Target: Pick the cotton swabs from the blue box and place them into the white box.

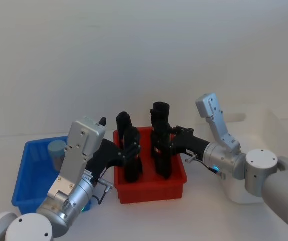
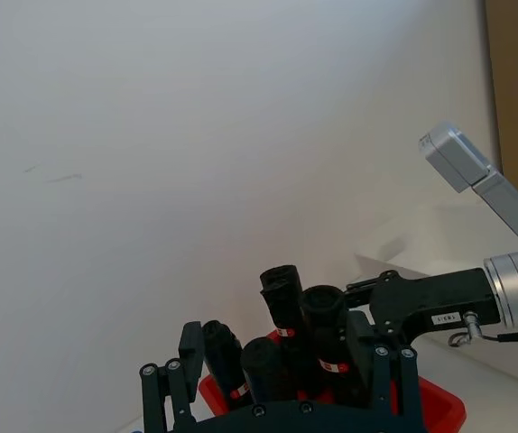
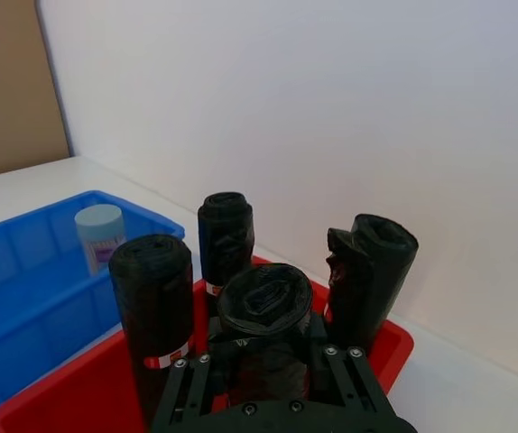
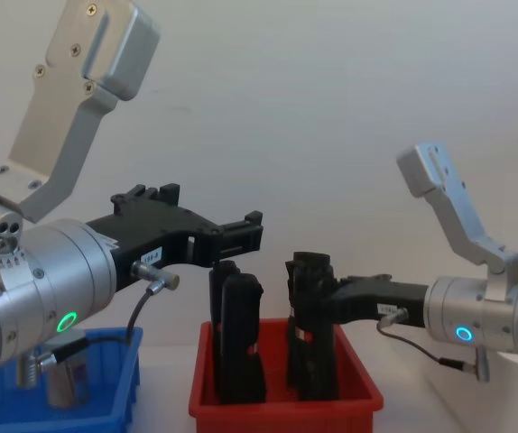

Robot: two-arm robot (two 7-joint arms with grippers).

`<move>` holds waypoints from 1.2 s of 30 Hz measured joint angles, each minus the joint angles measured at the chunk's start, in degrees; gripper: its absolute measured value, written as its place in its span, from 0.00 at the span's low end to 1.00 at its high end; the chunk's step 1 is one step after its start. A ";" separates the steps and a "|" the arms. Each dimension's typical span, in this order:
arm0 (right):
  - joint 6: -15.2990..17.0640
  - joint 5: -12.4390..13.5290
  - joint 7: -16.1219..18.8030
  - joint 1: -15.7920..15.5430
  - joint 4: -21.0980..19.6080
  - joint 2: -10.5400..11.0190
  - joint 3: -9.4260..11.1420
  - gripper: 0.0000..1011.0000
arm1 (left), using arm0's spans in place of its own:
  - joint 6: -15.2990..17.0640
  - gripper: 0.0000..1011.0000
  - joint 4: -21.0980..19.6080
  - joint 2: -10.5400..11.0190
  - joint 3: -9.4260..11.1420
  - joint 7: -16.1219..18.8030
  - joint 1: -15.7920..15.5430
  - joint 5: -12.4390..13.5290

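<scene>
One jar of cotton swabs (image 1: 57,152) with a pale lid stands upright in the blue box (image 1: 26,173) at the left; the right wrist view shows the jar (image 3: 99,233) too. The white box (image 1: 267,125) sits at the far right, behind my right arm. My left gripper (image 1: 121,153) hovers open over the left side of the red bin, with nothing between its fingers (image 2: 164,383). My right gripper (image 1: 171,141) reaches in from the right at the level of the black rolls, and one roll (image 3: 263,311) stands right against it.
A red bin (image 1: 151,191) holding several tall black rolls (image 1: 159,135) stands between the blue box and the white box, under both grippers. A plain white wall rises behind the table.
</scene>
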 joint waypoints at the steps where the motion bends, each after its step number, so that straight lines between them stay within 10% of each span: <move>1: -0.19 -0.01 -0.07 0.04 0.04 -0.01 0.04 0.50 | 0.00 0.99 0.00 0.00 0.00 0.00 0.00 0.00; 15: -6.59 -1.01 -4.24 -0.97 -3.34 0.34 0.22 0.43 | 0.00 0.99 0.00 0.00 0.00 0.00 0.00 0.00; 36: 2.50 0.00 -11.47 -17.02 -37.72 5.83 0.44 0.37 | 0.00 0.99 0.00 0.00 0.00 0.00 0.00 0.00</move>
